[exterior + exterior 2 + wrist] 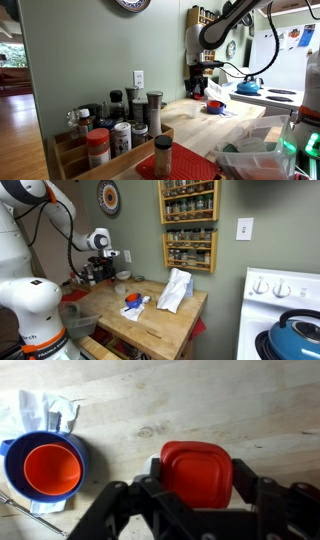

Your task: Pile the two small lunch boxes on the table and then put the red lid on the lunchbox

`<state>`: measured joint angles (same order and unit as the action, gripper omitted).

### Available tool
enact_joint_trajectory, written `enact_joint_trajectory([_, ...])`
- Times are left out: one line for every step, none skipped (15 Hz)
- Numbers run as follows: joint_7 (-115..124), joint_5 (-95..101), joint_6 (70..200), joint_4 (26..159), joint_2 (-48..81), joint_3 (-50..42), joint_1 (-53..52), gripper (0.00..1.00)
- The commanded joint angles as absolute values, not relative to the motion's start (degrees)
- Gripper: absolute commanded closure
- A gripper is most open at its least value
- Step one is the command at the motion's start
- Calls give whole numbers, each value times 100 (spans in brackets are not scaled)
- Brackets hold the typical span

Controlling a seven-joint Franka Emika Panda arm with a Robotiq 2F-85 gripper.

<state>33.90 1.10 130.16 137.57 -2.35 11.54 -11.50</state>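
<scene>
- Above the table, in the wrist view, the red lid is held up, a thin piece with rounded corners.
- The gripper holds it with its jaws partly closed, one finger on each side of the lid.
- Well apart from the lid, the blue lunch box has the red lunch box nested inside it. A white cloth lies just beside them.
- The piling looks done, so I judge the step in hand to be carrying the lid over to the nested boxes.
- Next, the fingers probably need to stay closed on the lid's thin edges. The lid must be kept level, carried across and centred over the nested boxes.
</scene>
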Motion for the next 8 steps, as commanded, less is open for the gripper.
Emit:
enact_joint_trajectory([2898, 301, 12932, 13539, 47, 1084, -1039, 54])
enact_joint_trajectory([2775, 310, 12933, 13513, 95, 1060, -1018, 54])
enact_joint_trajectory([2671, 291, 12958, 13502, 148, 1033, -997, 54])
enact_joint_trajectory([2601, 285, 12973, 13492, 196, 1011, -985, 54])
enact_joint_trajectory([2517, 276, 13008, 13492, 242, 989, -980, 54])
enact_joint_trajectory([2485, 295, 13020, 13486, 282, 968, -976, 54])
enact_joint_trajectory([2518, 376, 13085, 13495, 315, 948, -973, 54])
enact_joint_trajectory([2530, 393, 13096, 13489, 345, 935, -978, 54])
